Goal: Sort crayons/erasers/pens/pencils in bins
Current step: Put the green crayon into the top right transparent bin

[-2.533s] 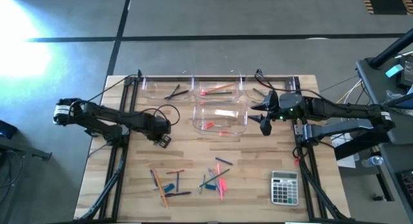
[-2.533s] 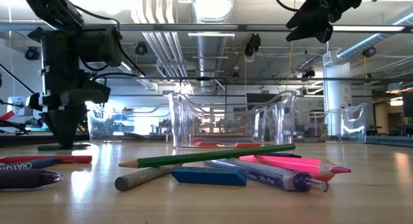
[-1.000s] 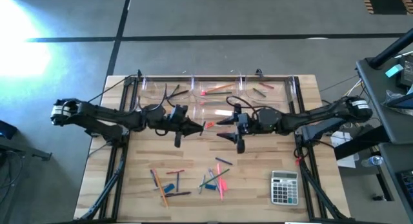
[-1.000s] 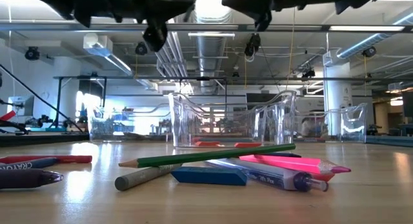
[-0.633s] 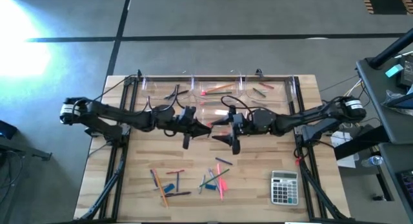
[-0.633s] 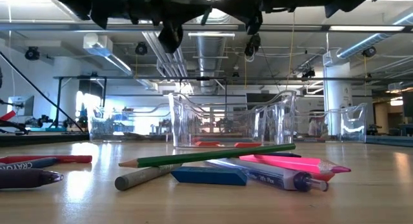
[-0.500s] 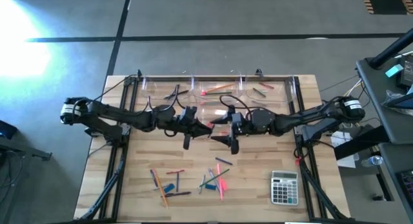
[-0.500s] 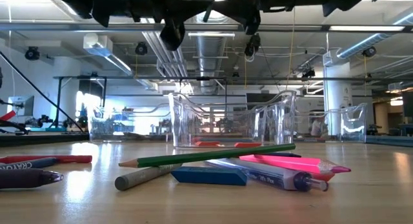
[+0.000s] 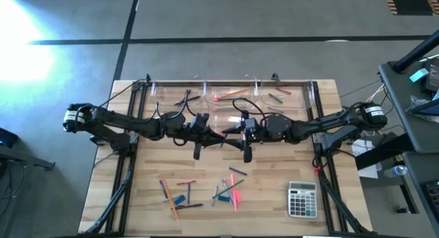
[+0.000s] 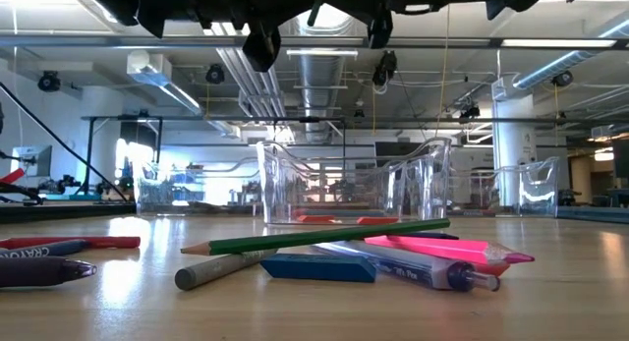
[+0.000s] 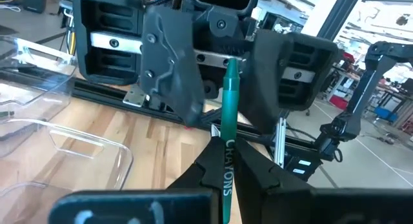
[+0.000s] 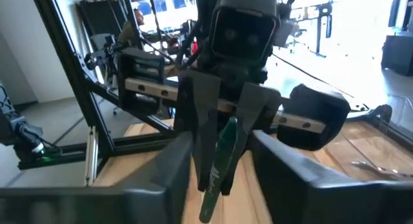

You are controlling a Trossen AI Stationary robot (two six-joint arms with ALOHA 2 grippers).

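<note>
Both arms meet level above the table's middle, over the centre bin. My left gripper is shut on a green crayon that stands upright in front of my right gripper. The right gripper is open, its fingers standing on either side of the crayon's free end with a gap on each side. The three other clear bins stand along the far edge: one with dark pens, one with orange pencils, one with crayons. My left gripper pinches the green crayon between its two fingers on the printed wrapper, back from the free end. The fingers are level, point toward the table's right and lie across the crayon. The crayon is lifted clear and stands roughly upright across the fingertips.
Loose sticks and a blue eraser lie in two heaps near the front edge; in the low view a green pencil lies across them. A grey calculator sits at the front right. Black rails border the table's sides.
Both grippers have moved toward each other above the table's middle, the left one coming far up and to the right with the green crayon held upright. The crayon's free end now lies between the right gripper's fingers, whose gap has narrowed while staying apart from the crayon.
</note>
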